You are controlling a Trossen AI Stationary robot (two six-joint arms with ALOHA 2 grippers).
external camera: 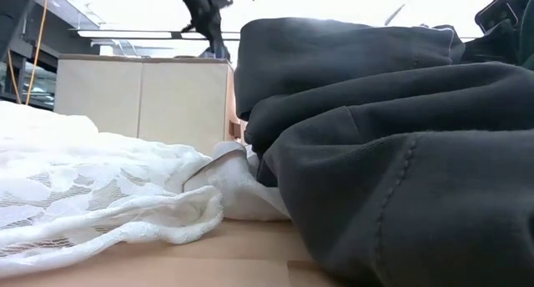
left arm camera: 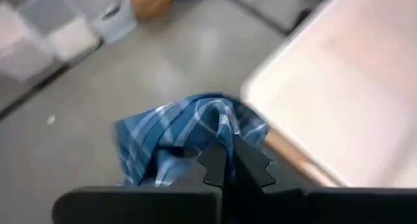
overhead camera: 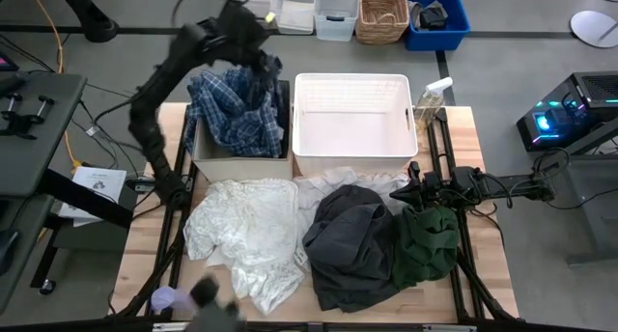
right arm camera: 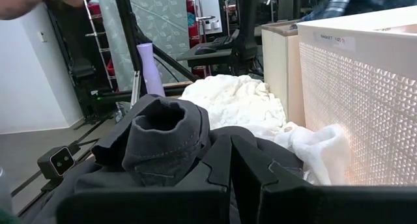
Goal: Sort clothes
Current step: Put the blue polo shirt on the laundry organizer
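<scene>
The blue-and-white plaid shirt (overhead camera: pixel 237 110) is bunched over the beige fabric box (overhead camera: pixel 232 163) at the far left. My left gripper (overhead camera: pixel 261 71) is above the box's right side, shut on the shirt (left arm camera: pixel 189 133). White lace pieces (overhead camera: pixel 246 235), a dark grey piece (overhead camera: pixel 352 240) and a dark green piece (overhead camera: pixel 425 240) lie on the table in front of the box and the white basket (overhead camera: pixel 301 129). My right gripper (overhead camera: pixel 413 189) waits shut at the right, low over the grey piece (right arm camera: pixel 163 139). My left gripper pinches a bunched fold of the plaid shirt (left arm camera: pixel 221 136) between its two fingertips, coming from above. Most of the shirt hangs below the fingers into the beige box. My right gripper: whether its shut fingers (right arm camera: pixel 221 165) touch the grey piece, I cannot tell.
A spray bottle (overhead camera: pixel 432 100) stands right of the basket. A purple bottle (overhead camera: pixel 164 298) stands at the near left edge. Bins (overhead camera: pixel 381 13) sit on the floor beyond the far edge. The white basket's inside (left arm camera: pixel 339 87) shows bare.
</scene>
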